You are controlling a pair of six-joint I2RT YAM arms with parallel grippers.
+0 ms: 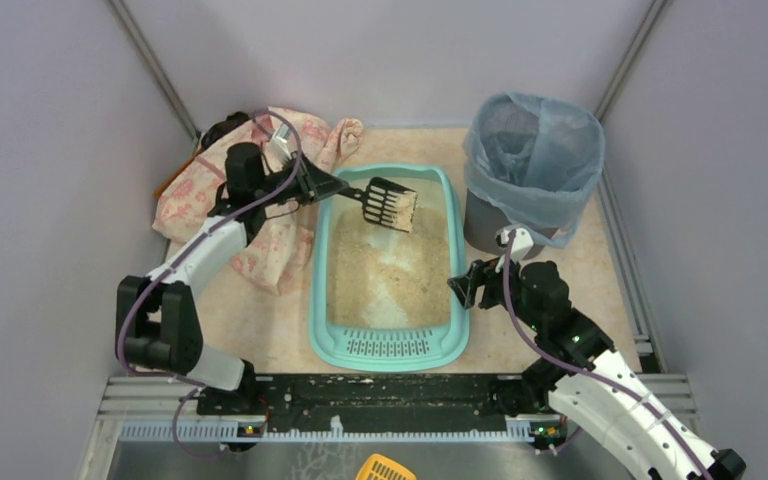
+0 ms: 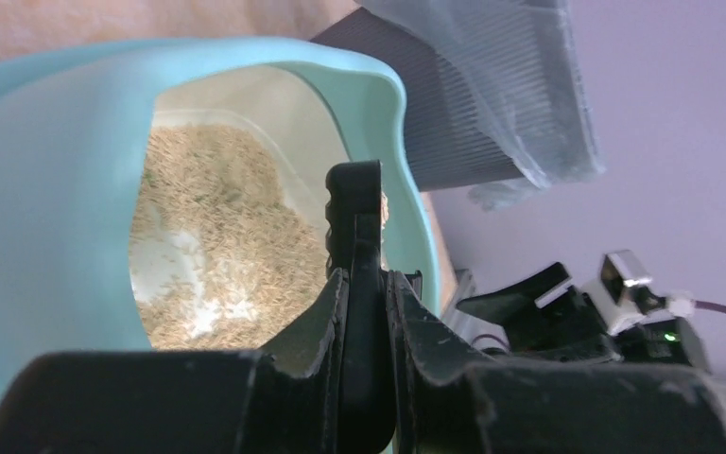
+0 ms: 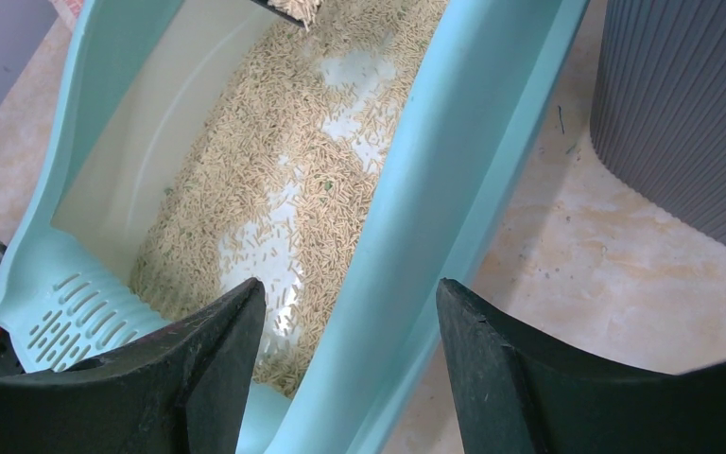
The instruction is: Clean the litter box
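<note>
A beige, marble-patterned tabletop [image 1: 570, 290], enclosed by pale lilac panels [image 1: 50, 150], carries three things. At its centre lies a turquoise litter box [image 1: 388, 345], its long sides running away from the near edge and its slotted grille at the near end. At the far right, just beside the box's far corner, stands a ribbed grey bin [image 1: 480, 225] lined with a blue bag [image 1: 535, 140]. Left of the box, a crumpled pink floral cloth [image 1: 185, 195] spreads toward the far left corner.

Overhead looks down — both close wrist views share the litter box [image 1: 388, 347].
</note>
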